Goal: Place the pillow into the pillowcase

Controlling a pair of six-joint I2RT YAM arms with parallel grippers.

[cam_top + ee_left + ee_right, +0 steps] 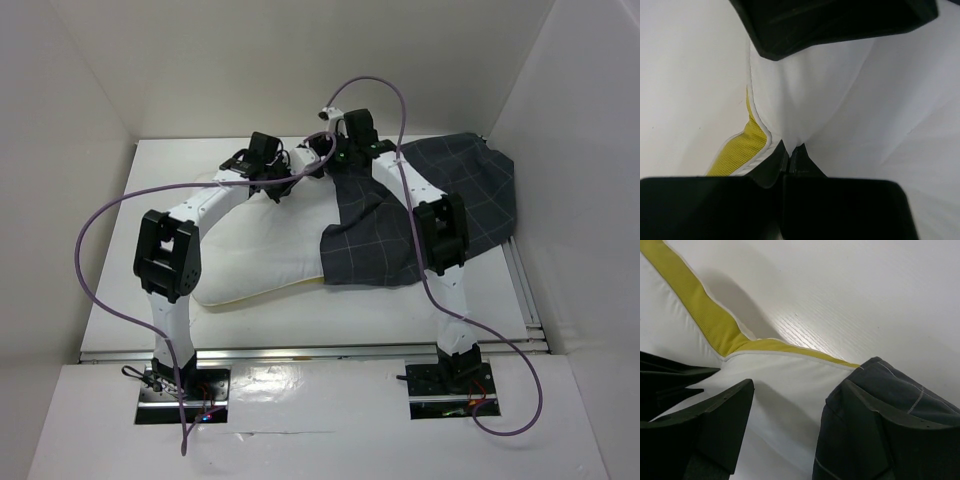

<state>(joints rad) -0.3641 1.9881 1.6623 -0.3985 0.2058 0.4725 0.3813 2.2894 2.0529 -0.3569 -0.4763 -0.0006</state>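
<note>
The white pillow point(262, 252) lies across the middle of the table, its yellow trim point(740, 150) along one edge. The dark grid-patterned pillowcase point(470, 200) lies at the right and overlaps the pillow's right end. My left gripper point(272, 186) is at the pillow's far edge and is shut on a fold of pillow fabric point(805, 95) beside the trim. My right gripper point(797, 390) is open over the pillow's point(785, 385) far corner. Its right finger is against the pillowcase edge point(910, 390); I cannot tell if it is inside the opening.
White walls enclose the table point(170, 180) on the left, back and right. Purple cables point(100, 220) loop over both arms. A metal rail point(527, 300) runs along the table's right side, just beyond the pillowcase.
</note>
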